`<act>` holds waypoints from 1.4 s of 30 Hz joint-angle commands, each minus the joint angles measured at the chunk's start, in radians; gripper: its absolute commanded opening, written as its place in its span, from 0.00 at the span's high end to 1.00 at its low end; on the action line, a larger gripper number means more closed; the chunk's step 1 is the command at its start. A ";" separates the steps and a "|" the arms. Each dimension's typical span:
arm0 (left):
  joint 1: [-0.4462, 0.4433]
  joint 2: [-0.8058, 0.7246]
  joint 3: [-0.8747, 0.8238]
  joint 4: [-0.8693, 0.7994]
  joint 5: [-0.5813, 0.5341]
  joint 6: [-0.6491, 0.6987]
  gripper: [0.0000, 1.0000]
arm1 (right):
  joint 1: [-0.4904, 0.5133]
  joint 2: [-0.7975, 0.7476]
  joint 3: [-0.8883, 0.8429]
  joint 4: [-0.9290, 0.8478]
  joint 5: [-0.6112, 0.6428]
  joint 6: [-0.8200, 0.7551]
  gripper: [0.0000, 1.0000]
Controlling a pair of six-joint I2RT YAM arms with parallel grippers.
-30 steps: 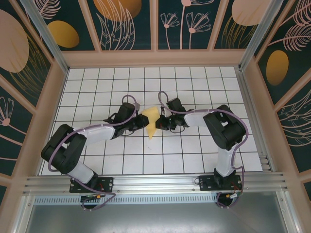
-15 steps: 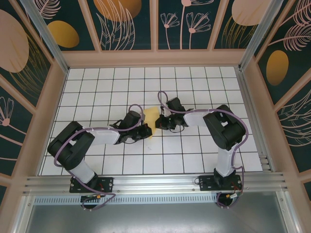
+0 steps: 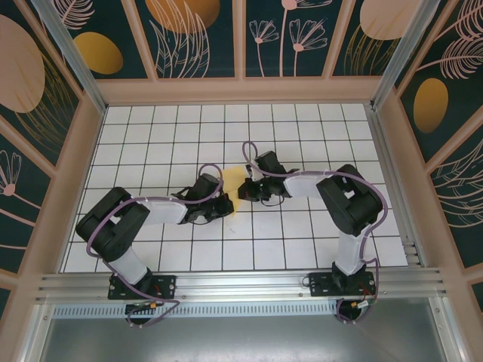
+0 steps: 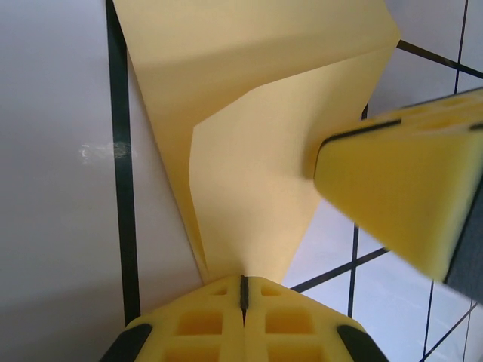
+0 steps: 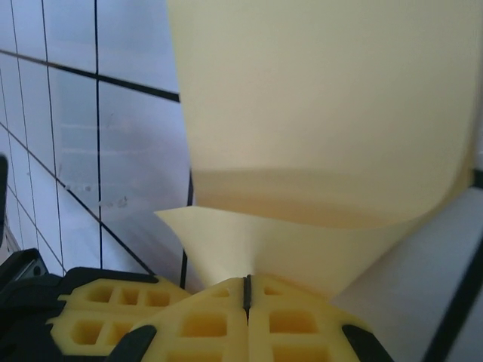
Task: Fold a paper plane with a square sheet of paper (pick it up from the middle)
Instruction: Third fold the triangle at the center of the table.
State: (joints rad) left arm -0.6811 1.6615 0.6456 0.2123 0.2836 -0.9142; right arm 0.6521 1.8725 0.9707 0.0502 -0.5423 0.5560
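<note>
Now the paper (image 3: 232, 183) sits mid-frame in the top view, a creased yellow wedge whose long axis runs roughly up and down the picture, with the two arms closing on it from either side. The left gripper (image 3: 223, 205) reaches in from the lower left and meets the wedge at its lower, narrow end. The right gripper (image 3: 245, 188) comes from the right and meets the middle of the right edge, so both are in contact and neither arm is the nearer. In the left wrist view the left fingers are pressed together at the bottom of the frame, with the paper tapering straight into the seam between them. The right arm's yellow finger touches the sheet's edge at mid-right. In the right wrist view the right fingers are likewise pressed together on a curled flap, and the rest of the sheet bows across the upper half. Whether the wedge rests on the bench (image 3: 151, 136) or hangs just above it I cannot tell. Judging from this, the next fold depends on those two pinches sitting close together.
</note>
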 commanded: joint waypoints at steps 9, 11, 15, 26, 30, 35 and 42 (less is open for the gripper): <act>-0.004 0.006 -0.008 -0.071 -0.055 -0.002 0.99 | 0.030 0.025 0.008 -0.030 0.009 0.004 0.96; -0.005 0.000 -0.010 -0.073 -0.056 -0.001 1.00 | 0.029 0.037 0.020 -0.038 0.014 0.002 0.96; -0.004 -0.010 -0.009 -0.077 -0.055 0.002 1.00 | 0.029 0.060 0.040 -0.066 0.031 0.001 0.97; -0.004 -0.086 -0.040 0.097 0.065 -0.038 0.89 | 0.036 0.068 0.057 -0.094 0.048 0.010 0.97; -0.004 -0.055 -0.050 0.115 0.074 -0.045 0.88 | 0.038 0.072 0.063 -0.095 0.045 0.012 0.97; -0.005 -0.019 -0.056 0.083 0.059 -0.042 0.89 | 0.038 0.070 0.068 -0.093 0.040 0.012 0.97; -0.004 0.018 -0.039 -0.031 -0.004 -0.016 0.91 | 0.036 0.070 0.071 -0.091 0.028 -0.008 0.97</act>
State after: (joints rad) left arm -0.6830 1.6547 0.6022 0.2752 0.3283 -0.9474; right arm 0.6827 1.9179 1.0180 -0.0128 -0.5240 0.5583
